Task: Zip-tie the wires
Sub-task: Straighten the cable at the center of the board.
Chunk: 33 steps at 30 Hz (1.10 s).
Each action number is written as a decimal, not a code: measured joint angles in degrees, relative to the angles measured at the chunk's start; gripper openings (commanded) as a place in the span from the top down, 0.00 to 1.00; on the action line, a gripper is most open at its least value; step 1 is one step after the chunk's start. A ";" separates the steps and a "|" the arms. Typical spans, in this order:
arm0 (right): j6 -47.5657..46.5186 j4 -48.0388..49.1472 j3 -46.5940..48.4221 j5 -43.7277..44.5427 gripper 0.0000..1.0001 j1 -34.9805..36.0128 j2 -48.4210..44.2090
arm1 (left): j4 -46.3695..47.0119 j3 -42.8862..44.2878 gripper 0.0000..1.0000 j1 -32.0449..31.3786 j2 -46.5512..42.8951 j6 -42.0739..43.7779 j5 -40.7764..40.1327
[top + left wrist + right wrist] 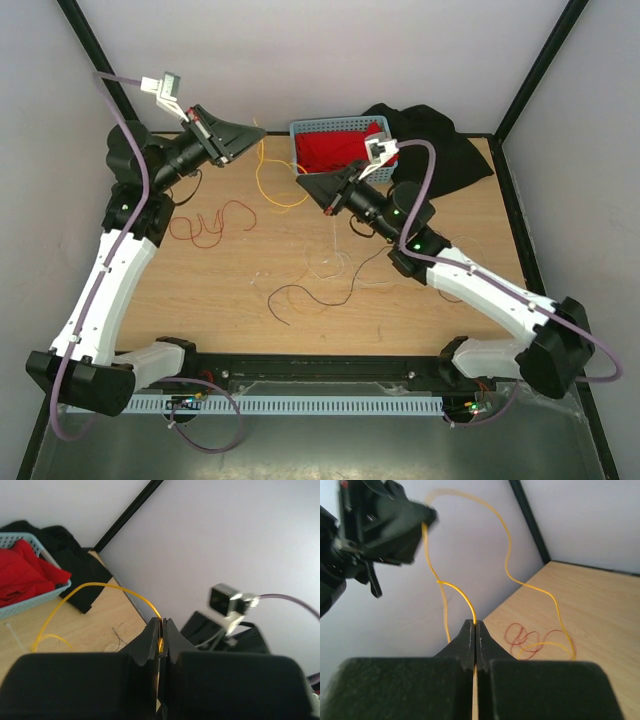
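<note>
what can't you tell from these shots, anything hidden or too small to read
- Zip tie: the top view shows only faint pale strands on the table, too thin to identify.
- Yellow wire, held parts: in both wrist views they are pinched out of sight inside the shut left gripper and right gripper.
- Basket contents: in the top view they are covered by the red cloth.

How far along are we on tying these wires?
Done: nothing tied yet. In hand: left gripper and right gripper both pinch the yellow wire. Remaining: red wire and dark wire lie loose on the table; bundling and tying.
</note>
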 measured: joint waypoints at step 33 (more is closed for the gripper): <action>-20.13 -28.81 39.04 3.50 1.00 0.00 -2.45 | -0.17 -30.58 0.09 -0.22 -12.11 13.05 9.49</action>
